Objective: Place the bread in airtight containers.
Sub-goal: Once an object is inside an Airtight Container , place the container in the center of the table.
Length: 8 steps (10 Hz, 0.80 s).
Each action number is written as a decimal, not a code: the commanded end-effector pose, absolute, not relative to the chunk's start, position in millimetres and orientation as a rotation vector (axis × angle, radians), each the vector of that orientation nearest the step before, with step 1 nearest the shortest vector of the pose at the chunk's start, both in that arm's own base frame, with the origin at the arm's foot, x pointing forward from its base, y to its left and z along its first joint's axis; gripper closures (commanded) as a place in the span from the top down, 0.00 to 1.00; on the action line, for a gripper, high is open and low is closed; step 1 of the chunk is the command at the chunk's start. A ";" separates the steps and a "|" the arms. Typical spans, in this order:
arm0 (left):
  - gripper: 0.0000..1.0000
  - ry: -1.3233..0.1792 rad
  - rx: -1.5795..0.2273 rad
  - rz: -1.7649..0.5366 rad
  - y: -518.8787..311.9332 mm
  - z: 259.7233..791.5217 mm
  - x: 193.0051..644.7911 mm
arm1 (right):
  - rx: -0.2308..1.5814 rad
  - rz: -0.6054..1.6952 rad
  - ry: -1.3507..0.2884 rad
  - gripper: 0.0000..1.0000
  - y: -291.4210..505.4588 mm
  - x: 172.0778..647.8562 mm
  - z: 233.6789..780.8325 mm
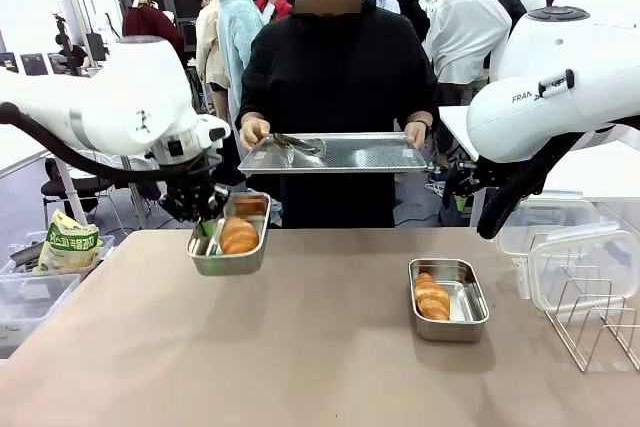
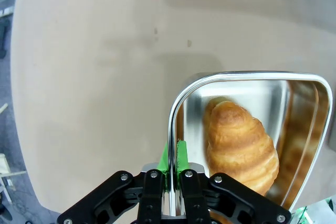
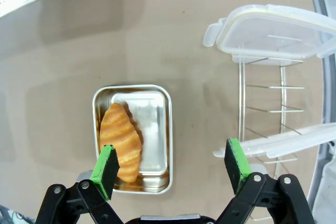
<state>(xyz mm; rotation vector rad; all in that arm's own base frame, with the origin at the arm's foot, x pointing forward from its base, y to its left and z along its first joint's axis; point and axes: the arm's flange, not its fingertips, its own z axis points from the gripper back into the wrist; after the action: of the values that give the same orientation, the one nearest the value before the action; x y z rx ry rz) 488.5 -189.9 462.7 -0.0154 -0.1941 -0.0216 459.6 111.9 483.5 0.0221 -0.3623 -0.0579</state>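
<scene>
My left gripper (image 1: 207, 219) (image 2: 172, 157) is shut on the left rim of one steel airtight container (image 1: 226, 263) (image 2: 247, 78), held at the table's far left edge. A golden ridged bread (image 1: 239, 236) (image 2: 240, 145) lies inside it. The second airtight container (image 1: 476, 299) (image 3: 168, 129) sits on the table at the right with another bread (image 1: 431, 297) (image 3: 121, 140) along its left side. My right gripper (image 3: 170, 169) hangs open high above that container, nothing between its green pads.
Clear plastic lids (image 1: 582, 265) (image 3: 273, 30) rest on a wire rack (image 1: 597, 325) (image 3: 268, 114) at the right edge. A person across the table holds a large flat steel tray (image 1: 350, 154) with tongs (image 1: 296, 144) on it. A bag (image 1: 68, 242) and bins stand off the left side.
</scene>
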 end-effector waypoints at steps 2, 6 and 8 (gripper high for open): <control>0.00 -0.132 -0.002 -0.017 -195.3 411.4 513.1 | 0.021 -0.054 -0.369 1.00 111.6 460.2 481.5; 0.00 -0.153 0.023 0.011 -206.3 383.8 517.3 | 0.021 -0.054 -0.369 1.00 111.6 460.2 481.5; 0.00 -0.167 0.053 0.034 -206.5 374.1 518.0 | 0.021 -0.054 -0.369 1.00 111.6 460.2 481.5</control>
<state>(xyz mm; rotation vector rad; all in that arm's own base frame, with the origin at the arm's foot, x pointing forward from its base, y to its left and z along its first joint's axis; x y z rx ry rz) 515.0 -202.9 376.9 0.0150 -0.1334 0.0001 459.6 112.0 483.3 0.0220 -0.3622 -0.0577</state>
